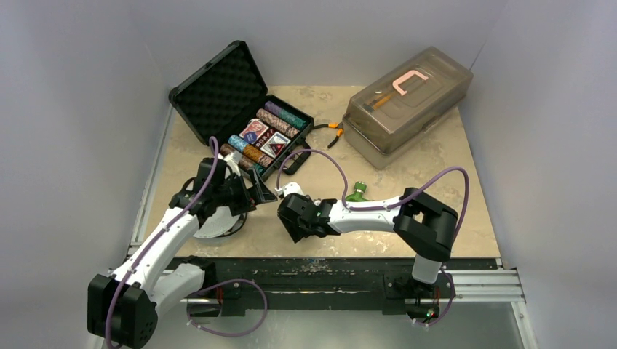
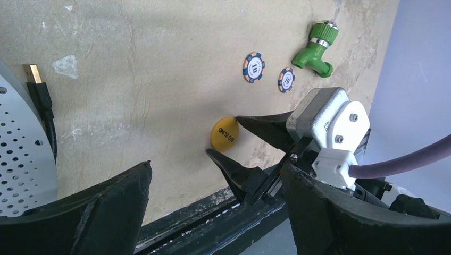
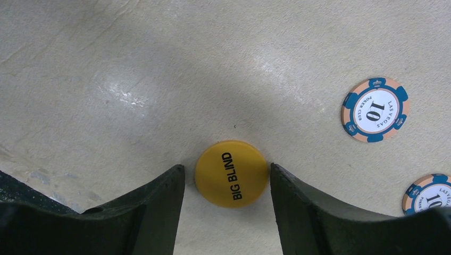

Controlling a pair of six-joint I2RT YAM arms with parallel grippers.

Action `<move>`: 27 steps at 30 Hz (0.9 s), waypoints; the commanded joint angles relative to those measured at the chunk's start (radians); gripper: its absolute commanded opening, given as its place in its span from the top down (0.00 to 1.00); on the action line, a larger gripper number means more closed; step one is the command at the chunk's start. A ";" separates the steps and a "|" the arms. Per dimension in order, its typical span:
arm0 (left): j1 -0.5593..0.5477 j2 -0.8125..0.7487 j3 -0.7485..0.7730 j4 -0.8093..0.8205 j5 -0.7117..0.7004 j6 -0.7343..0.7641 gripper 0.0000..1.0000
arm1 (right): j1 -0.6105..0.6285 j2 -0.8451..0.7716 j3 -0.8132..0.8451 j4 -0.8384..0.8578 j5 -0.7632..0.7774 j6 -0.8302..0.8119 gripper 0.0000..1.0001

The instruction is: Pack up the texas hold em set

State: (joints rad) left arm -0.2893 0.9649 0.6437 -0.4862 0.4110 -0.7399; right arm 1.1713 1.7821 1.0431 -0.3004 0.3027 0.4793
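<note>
The black case (image 1: 218,91) lies open at the back left, with rows of chips and card decks (image 1: 265,134) in its tray. A yellow "BIG BLIND" button (image 3: 231,172) lies flat on the table. My right gripper (image 3: 227,169) is open, with one fingertip on each side of the button and a small gap on both sides. The button (image 2: 224,134) and the right gripper's fingertips (image 2: 250,123) also show in the left wrist view. Two loose "10" chips (image 3: 375,109) (image 3: 431,194) lie nearby. My left gripper (image 2: 215,170) is open and empty, just left of the right gripper (image 1: 289,222).
A green toy faucet (image 1: 356,193) stands beside the right arm, close to the loose chips (image 2: 253,67). A translucent grey box (image 1: 407,102) sits at the back right, with pliers (image 1: 331,131) beside it. A white perforated disc (image 2: 21,159) and a USB cable (image 2: 40,90) lie under the left arm.
</note>
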 commanded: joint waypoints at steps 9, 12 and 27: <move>-0.001 0.047 0.019 0.051 0.044 0.001 0.12 | 0.008 -0.013 -0.029 -0.027 0.058 0.024 0.54; 0.027 0.108 -0.008 0.134 0.152 -0.068 0.15 | 0.008 -0.035 -0.054 0.021 0.049 0.006 0.57; 0.050 0.230 -0.054 0.309 0.266 -0.125 0.20 | -0.086 -0.150 -0.157 0.198 -0.034 -0.119 0.70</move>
State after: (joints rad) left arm -0.2432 1.1545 0.5755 -0.2531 0.6205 -0.8551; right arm 1.1240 1.7004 0.9203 -0.1780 0.3073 0.4118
